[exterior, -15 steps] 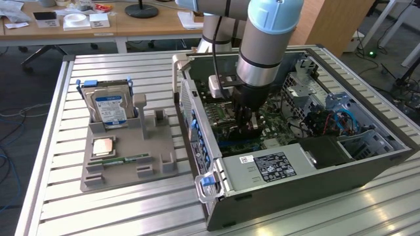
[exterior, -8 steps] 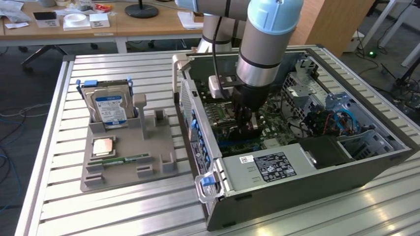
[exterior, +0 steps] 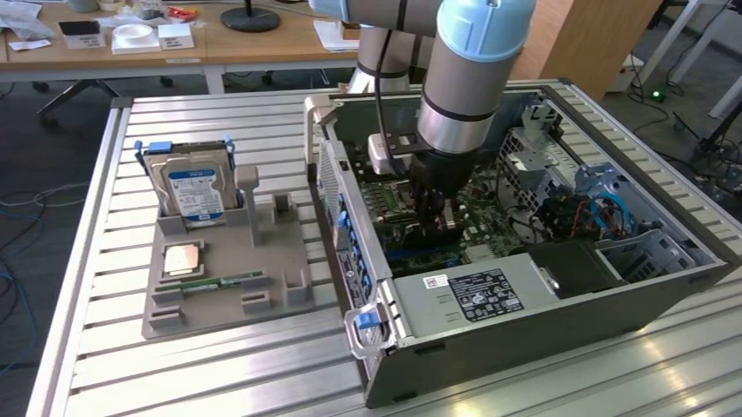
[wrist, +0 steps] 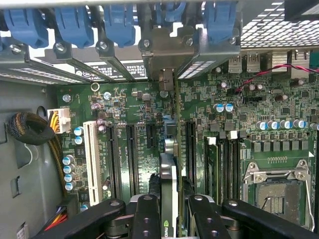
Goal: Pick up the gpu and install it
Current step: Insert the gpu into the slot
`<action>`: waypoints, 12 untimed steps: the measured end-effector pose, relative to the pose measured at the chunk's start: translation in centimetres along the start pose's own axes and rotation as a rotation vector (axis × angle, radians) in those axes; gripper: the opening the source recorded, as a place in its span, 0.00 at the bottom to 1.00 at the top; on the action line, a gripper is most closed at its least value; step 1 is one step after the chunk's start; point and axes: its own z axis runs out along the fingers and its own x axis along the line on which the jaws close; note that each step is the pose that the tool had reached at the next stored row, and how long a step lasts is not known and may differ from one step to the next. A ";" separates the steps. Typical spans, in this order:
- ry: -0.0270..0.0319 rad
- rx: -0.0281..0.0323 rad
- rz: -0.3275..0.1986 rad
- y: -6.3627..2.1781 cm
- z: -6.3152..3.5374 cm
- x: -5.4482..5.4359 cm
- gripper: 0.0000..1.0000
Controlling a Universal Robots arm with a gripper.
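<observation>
The gpu appears edge-on as a thin card standing upright on the green motherboard. Its silver bracket is up against the case's rear slot openings, under the blue clips. My gripper is shut on the card, one black finger on each side of it. The card runs parallel to the long black expansion slots; I cannot tell how deep it sits. In the exterior view my gripper reaches straight down into the open computer case, and the arm hides the card.
On the slatted table beside the case lies a grey holder tray with an upright silver hard drive, a memory stick and a small square chip. Inside the case are a CPU socket, cable bundles and the power supply.
</observation>
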 end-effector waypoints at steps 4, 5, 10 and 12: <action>-0.0001 0.0000 0.000 0.01 0.02 0.0 0.27; -0.0012 0.0005 0.000 0.03 0.12 0.0 0.27; -0.0002 0.0000 0.000 0.05 0.11 0.0 0.27; -0.0002 0.0000 0.000 0.05 0.11 0.0 0.27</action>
